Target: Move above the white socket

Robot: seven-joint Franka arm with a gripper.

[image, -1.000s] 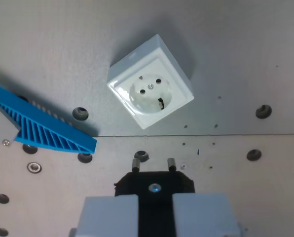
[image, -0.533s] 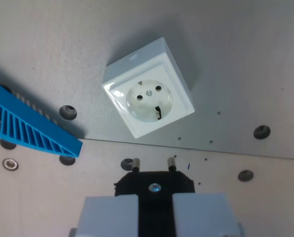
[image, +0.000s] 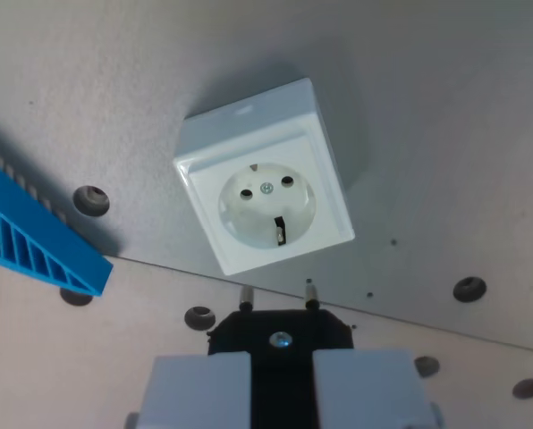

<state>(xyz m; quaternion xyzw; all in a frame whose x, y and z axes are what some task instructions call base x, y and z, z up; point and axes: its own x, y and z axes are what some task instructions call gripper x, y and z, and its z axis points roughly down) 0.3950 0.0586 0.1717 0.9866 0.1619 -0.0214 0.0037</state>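
Since the earlier pictures, the whole scene has slid toward the lower left of the wrist view and turned a little, which is a move of the camera and not of the things. Because of this the square white plastic socket now appears larger and closer to the middle. It sits on the grey metal plate, slightly rotated, with its round recessed face showing two pin holes, a small centre screw and a dark earth clip at the lower edge. Its near corner is just above the two metal pins of the black plug, close to them but apart.

That black plug is gripped between the two pale grey fingers of the gripper, which is closed on its body at the bottom of the view. A small shiny screw shows on the top of the plug, and the two pins point toward the socket.

At the wrist view's left lies a blue ribbed plastic wedge, partly cut by the edge of the picture; it is well apart from the socket. The near edge of the grey plate runs diagonally across, and below it is a lighter beige board. Several dark round screw holes are scattered over both surfaces, one just beside the blue wedge.
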